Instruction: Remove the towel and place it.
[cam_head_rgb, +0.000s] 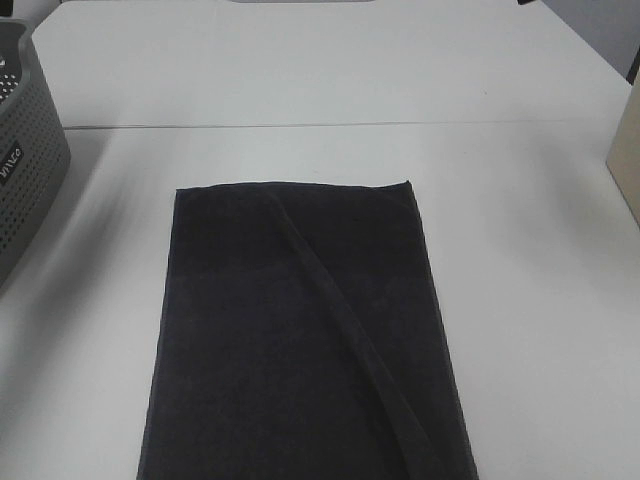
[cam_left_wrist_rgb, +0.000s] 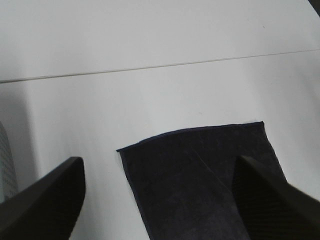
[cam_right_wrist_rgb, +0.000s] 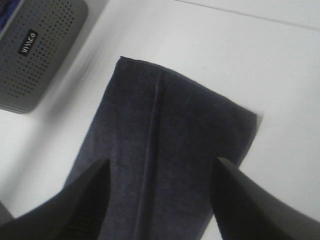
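The dark charcoal towel (cam_head_rgb: 300, 340) lies flat and folded on the white table (cam_head_rgb: 330, 80), running from the middle to the near edge, with a hemmed fold line slanting across it. Neither arm shows in the exterior high view. My left gripper (cam_left_wrist_rgb: 160, 200) is open and empty, hovering high up, off beyond the towel's far left side. My right gripper (cam_right_wrist_rgb: 160, 200) is open and empty high up, off beyond the towel's far right side.
A grey perforated basket (cam_head_rgb: 25, 140) stands at the table's left edge; it also shows in the right wrist view (cam_right_wrist_rgb: 35, 50). A beige box (cam_head_rgb: 628, 150) sits at the right edge. A seam (cam_head_rgb: 330, 125) crosses the table behind the towel.
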